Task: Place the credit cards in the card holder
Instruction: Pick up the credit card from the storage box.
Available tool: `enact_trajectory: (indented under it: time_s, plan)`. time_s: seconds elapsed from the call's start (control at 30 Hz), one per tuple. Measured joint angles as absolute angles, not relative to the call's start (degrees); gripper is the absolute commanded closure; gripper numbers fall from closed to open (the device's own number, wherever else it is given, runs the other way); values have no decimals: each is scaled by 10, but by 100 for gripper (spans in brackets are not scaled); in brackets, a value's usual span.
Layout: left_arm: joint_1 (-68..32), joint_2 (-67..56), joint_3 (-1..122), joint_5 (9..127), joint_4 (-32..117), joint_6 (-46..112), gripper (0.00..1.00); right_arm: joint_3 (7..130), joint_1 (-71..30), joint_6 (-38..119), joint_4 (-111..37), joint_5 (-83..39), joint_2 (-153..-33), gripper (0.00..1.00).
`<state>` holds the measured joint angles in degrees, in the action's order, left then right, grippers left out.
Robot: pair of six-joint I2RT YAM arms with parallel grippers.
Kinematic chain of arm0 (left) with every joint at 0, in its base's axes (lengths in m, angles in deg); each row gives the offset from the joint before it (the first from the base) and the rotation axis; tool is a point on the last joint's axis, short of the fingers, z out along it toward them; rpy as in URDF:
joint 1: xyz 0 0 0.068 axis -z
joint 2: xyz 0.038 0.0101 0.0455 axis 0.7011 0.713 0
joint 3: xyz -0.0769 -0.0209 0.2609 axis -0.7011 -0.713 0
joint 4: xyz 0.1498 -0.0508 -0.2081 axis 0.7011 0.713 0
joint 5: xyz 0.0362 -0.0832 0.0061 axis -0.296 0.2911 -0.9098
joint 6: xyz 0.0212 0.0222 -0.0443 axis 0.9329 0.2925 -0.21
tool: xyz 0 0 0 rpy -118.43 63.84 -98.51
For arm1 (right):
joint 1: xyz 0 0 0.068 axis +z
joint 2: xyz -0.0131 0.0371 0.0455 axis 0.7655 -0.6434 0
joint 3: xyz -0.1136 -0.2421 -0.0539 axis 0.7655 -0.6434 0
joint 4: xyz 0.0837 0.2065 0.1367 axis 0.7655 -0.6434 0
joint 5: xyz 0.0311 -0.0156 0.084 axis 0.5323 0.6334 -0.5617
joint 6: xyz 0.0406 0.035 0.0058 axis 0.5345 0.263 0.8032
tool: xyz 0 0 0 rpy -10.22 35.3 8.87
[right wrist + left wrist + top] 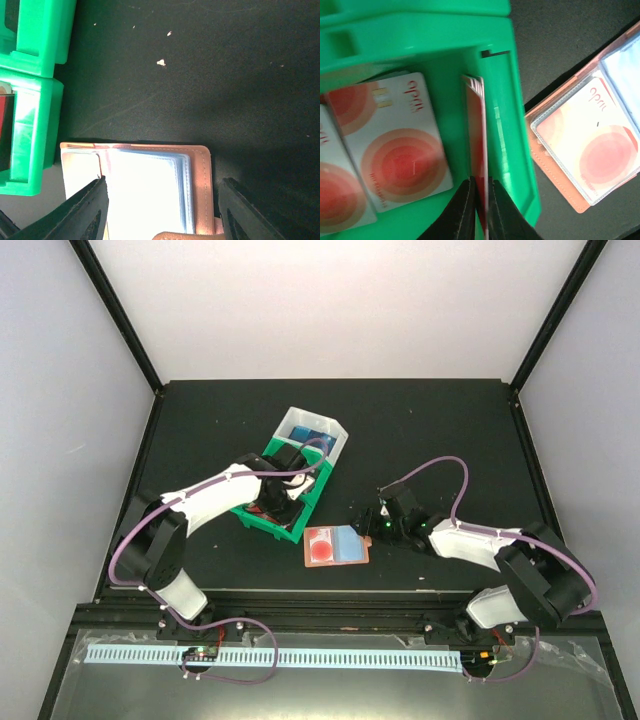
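The brown card holder [352, 552] lies open on the black table, with one red-and-white card [322, 545] in its left clear sleeve. It also shows in the left wrist view [547, 165] and the right wrist view [201, 182]. My left gripper [480, 195] is inside the green bin [517, 150], shut on the edge of a credit card [476, 130] that stands upright. More cards [395, 150] lie flat in that bin. My right gripper [165, 210] is open, with its fingers [92, 207] straddling the holder's right half just above it.
A white bin [318, 435] holding blue items adjoins the green bin [300, 508] at the back. The green bin's corner [30, 130] is close to the left of the card holder. Black frame rails edge the table.
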<state>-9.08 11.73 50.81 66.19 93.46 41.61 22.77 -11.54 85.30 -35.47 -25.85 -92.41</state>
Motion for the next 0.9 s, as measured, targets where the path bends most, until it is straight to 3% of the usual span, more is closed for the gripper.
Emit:
enact_trajectory:
  time_s: [0.9]
  plan:
    - [-93,73,497,689,930,398,89,257,-96,836,-354,-281,-929,38]
